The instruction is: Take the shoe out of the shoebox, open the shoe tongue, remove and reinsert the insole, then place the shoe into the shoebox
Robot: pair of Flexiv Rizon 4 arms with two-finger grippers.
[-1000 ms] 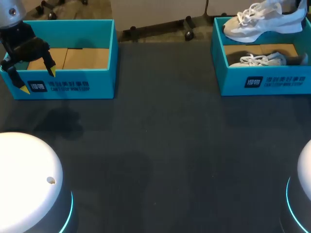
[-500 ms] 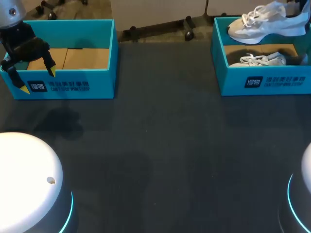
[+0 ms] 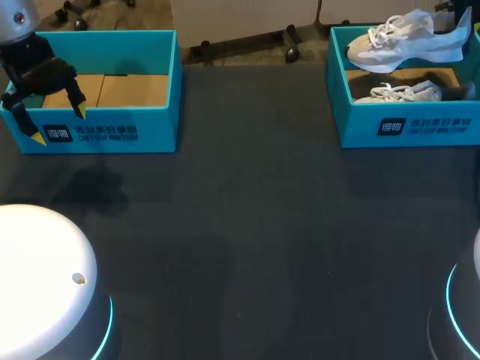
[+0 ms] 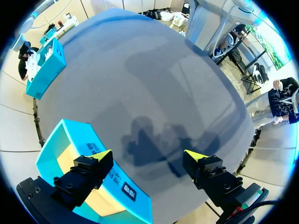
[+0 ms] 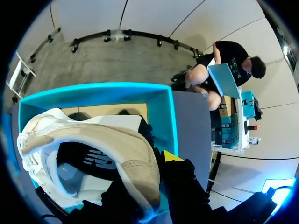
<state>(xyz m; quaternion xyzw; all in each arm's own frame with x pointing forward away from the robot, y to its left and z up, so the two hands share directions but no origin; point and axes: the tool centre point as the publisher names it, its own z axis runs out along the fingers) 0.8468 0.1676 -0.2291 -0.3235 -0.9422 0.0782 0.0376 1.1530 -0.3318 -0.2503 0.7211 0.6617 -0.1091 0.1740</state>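
At the far left of the dark bench [image 3: 247, 225], the left hand [image 3: 58, 124] hangs over the front wall of the left shoebox [image 3: 150, 120], a teal box with a bare cardboard floor. Its two yellow-tipped fingers stand well apart with nothing between them. The left wrist view shows the same: the left hand [image 4: 149, 156] is spread wide, one finger over the box's cardboard floor and the other out over the bench, and the box's front wall [image 4: 107, 172] runs under the gap. Across the bare middle of the bench, at the far right, stands the right shoebox [image 3: 409, 124], also teal. A second shoe [image 3: 397, 92], pale with white laces, lies on its floor. The shoe [image 3: 405, 41], white and beige, is held in the air above the box's back part, roughly level, with its toe pointing toward the bench's middle and its heel at the outer side. In the right wrist view the right hand [image 5: 147, 177] is clamped on the shoe [image 5: 107, 140] at the heel collar. One yellow tip shows pressed against the outside, and the other finger is hidden by the shoe. The open box [image 5: 166, 116] lies below them.
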